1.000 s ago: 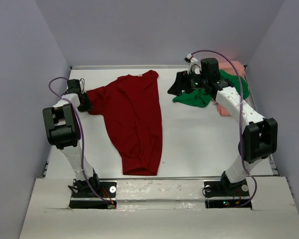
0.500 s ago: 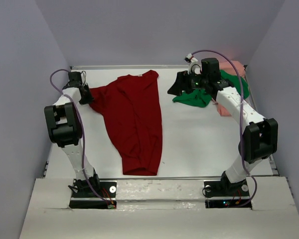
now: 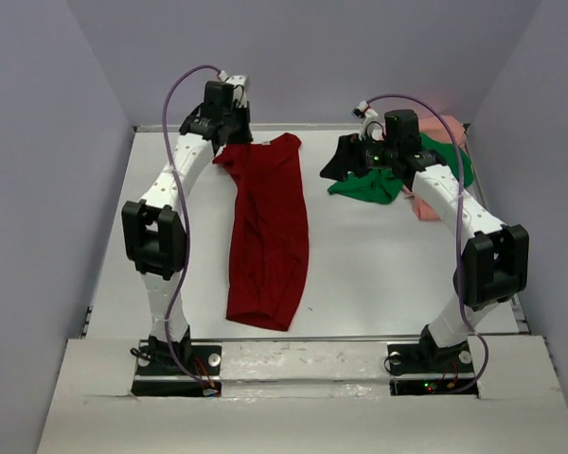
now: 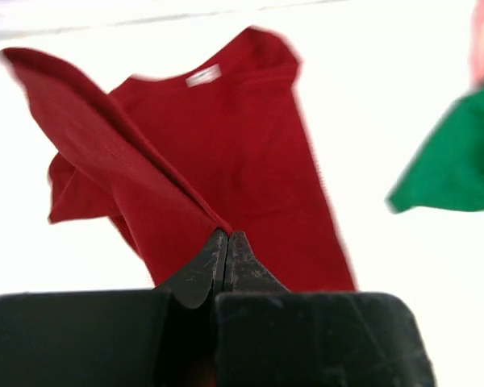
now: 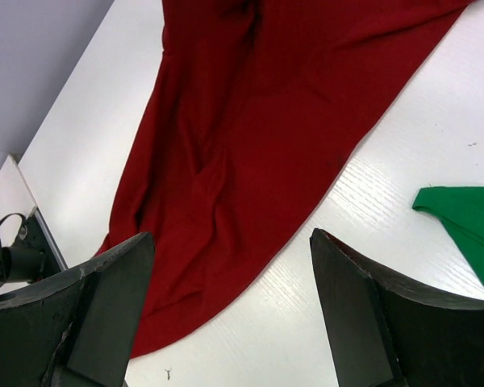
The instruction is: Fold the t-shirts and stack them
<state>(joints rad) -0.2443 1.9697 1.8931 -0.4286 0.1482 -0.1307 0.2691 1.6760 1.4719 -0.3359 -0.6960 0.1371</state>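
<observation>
1. We find the left gripper [image 3: 229, 138] at the upper centre-left of the top view, at the far edge of the table [image 3: 379, 274].
2. In the left wrist view its fingers are pressed together on a fold of the dark red t-shirt [image 3: 270, 227]. The pinched cloth rises from the fingertips as a raised ridge toward the upper left of that frame.
3. The dark red t-shirt lies lengthwise down the middle of the top view, with its collar end at the top and its hem near the bottom edge of the table. Its left side is drawn in toward the left gripper, so the cloth looks narrow and doubled there.
4. A white label [image 4: 203, 75] shows inside the collar in the left wrist view.
5. The right gripper [image 3: 335, 163] hangs at the upper centre-right of the top view, just beside the green t-shirt [image 3: 364, 187]. Its fingers stand wide apart and hold nothing.
6. The green t-shirt lies crumpled in the upper right of the top view, partly under the right arm.
7. The pink t-shirt [image 3: 426, 206] lies bunched against the green one, showing at the far right corner and below it.
</observation>
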